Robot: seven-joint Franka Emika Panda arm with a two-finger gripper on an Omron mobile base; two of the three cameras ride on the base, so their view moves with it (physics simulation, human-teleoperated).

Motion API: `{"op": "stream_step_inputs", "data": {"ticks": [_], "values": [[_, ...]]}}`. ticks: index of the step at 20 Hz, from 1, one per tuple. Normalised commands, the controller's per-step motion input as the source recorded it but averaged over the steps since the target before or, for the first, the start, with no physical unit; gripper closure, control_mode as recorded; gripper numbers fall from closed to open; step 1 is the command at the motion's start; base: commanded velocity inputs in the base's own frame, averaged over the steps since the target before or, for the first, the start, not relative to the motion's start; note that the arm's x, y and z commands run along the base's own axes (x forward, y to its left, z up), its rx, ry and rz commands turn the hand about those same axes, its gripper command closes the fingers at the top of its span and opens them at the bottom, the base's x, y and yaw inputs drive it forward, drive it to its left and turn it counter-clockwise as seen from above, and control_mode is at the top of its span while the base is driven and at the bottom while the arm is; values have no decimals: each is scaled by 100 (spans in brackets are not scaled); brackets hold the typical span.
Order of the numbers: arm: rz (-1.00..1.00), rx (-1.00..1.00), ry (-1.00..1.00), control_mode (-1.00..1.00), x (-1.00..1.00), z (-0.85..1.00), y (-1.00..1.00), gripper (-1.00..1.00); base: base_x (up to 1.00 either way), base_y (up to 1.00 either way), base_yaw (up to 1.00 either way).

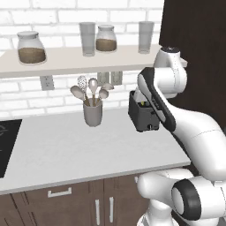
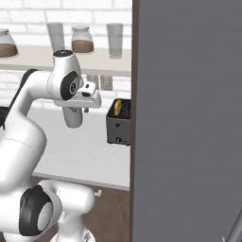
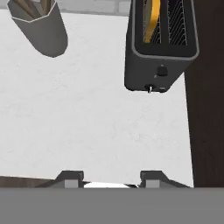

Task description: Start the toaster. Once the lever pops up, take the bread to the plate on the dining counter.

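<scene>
Toaster (image 3: pixel 159 48) on pale table (image 3: pixel 87 122) | bread (image 3: pixel 152 22) seated in slot | tool (image 3: pixel 112 178) spread, nothing gripped

base views flank toaster (image 1: pixel 143 115), hand view overhead

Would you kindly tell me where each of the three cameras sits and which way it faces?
Left base view: behind the arm's left, looking forward and down at the counter, utensil cup and toaster; arm at right.
Right base view: behind the arm's right, facing the toaster beside a tall dark panel; arm at left.
Hand view: on the hand, looking down at the toaster; gripper at the bottom.
All three share the toaster with bread in a slot.
</scene>
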Motion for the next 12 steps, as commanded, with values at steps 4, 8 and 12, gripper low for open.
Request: {"op": "stream_step_inputs", "data": {"ticks": [4,8,12], "values": [[0,0,0,-100,0,0,-19,-100,0,0,0],[0,0,0,-100,0,-3,-41,-100,0,0,0],[0,0,0,-100,0,-11,-40,-100,0,0,0]]}}
